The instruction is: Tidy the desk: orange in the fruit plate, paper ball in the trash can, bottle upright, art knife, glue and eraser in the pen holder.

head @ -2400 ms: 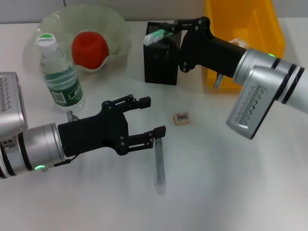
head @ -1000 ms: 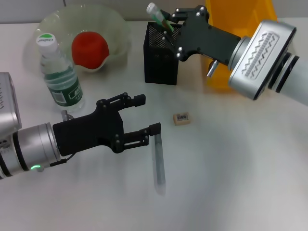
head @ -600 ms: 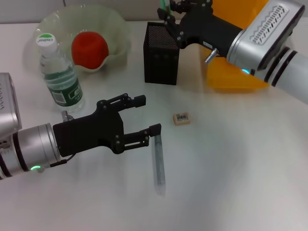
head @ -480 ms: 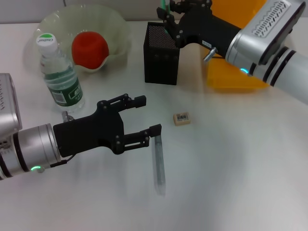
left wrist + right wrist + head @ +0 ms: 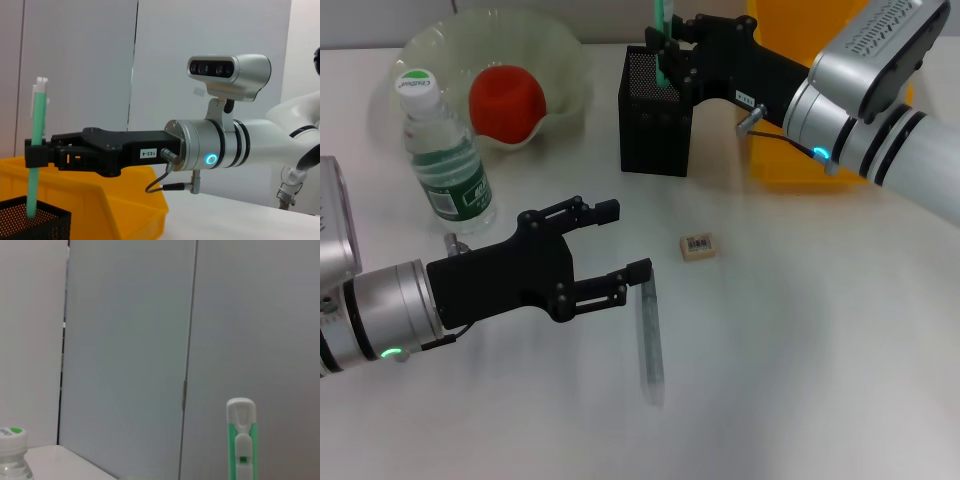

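Observation:
My right gripper [image 5: 665,48] is shut on the green and white art knife [image 5: 661,30], holding it upright with its lower end inside the black mesh pen holder [image 5: 655,125]. In the left wrist view the art knife [image 5: 36,130] dips into the pen holder [image 5: 30,225]. My left gripper [image 5: 625,240] hangs open low over the table, beside the top end of the glue [image 5: 648,340], a long grey stick lying flat. The eraser [image 5: 698,246] lies to its right. The bottle [image 5: 442,160] stands upright. The orange [image 5: 506,100] sits in the fruit plate [image 5: 430,45]. The paper ball is hidden.
The yellow trash can [image 5: 800,160] stands right of the pen holder, mostly covered by my right arm. In the right wrist view only the art knife's top [image 5: 241,440] and the bottle cap [image 5: 10,437] show.
My right gripper swung the art knife from tilted to upright and lowered its end into the pen holder. My left gripper has barely moved.

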